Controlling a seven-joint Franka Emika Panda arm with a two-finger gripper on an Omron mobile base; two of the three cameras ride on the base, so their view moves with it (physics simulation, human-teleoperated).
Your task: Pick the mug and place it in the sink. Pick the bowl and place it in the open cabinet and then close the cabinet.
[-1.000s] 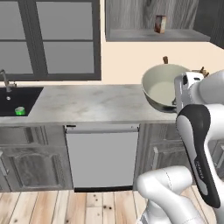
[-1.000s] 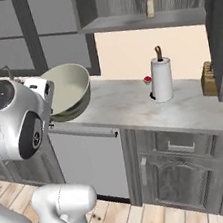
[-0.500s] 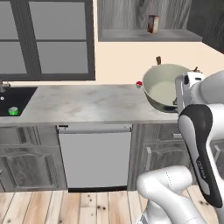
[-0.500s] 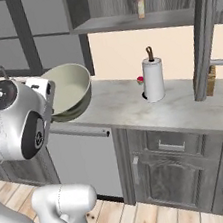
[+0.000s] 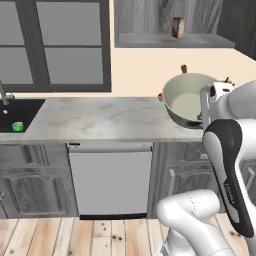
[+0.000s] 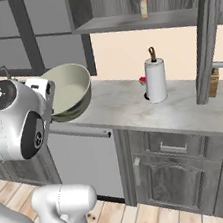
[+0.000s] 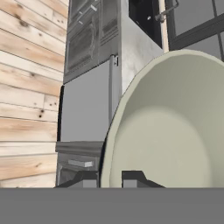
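Fingers [image 7: 133, 178] pinch the bowl [image 5: 187, 100] by its rim, lifted off the counter [image 5: 100, 119] for the cabinet [image 5: 175, 41].

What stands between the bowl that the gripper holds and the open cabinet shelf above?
Nothing visible blocks the way. The bowl, clamped at its rim in the gripper, hangs above the counter. On the cabinet shelf only a small box stands, near the middle.

bowl [image 7: 175, 122]: my hand view's right edge cuts its rim
sink [image 5: 15, 112]: beside the bowl's counter, cropped at left
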